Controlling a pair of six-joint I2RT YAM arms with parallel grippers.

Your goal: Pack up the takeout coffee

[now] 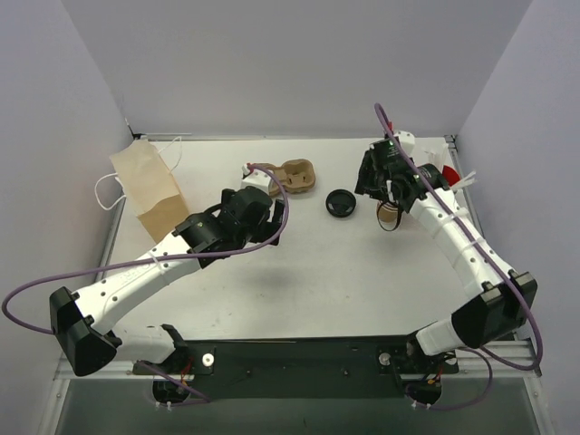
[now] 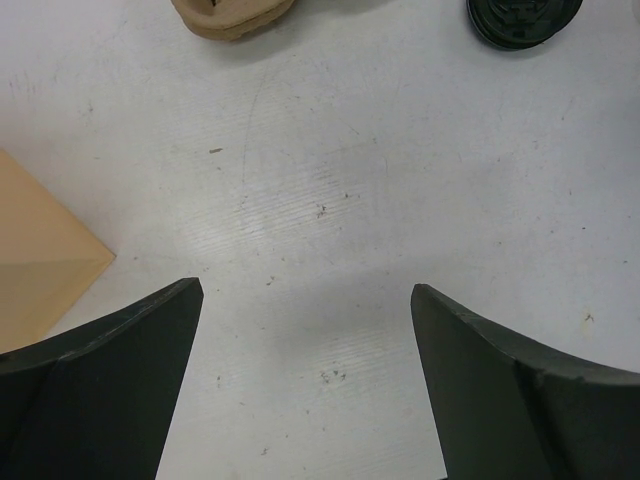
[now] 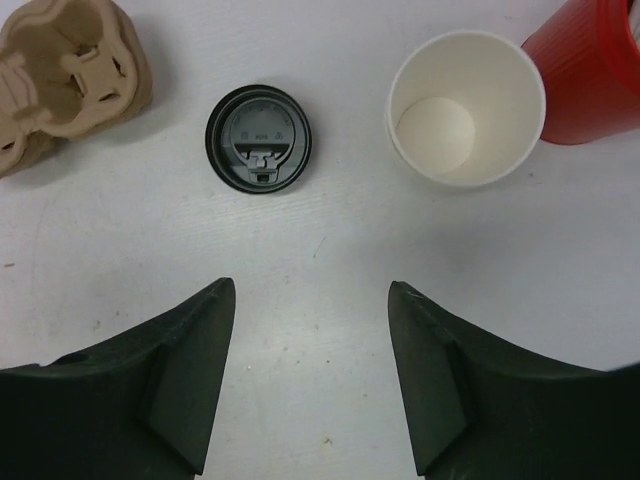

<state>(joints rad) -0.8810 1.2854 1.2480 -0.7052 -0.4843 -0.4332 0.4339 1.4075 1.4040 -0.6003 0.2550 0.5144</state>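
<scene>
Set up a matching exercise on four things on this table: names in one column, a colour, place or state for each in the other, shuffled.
1 lid
2 paper cup
3 cup carrier
4 paper bag

A by the left wall, white handles
B black, lying flat
C open, empty, beside the red cup
D moulded pulp with sockets

Pairs: 1-B, 2-C, 3-D, 4-A

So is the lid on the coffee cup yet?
Off. The black lid lies flat on the table, not touching the paper cup, whose open top shows a bare white inside.
</scene>
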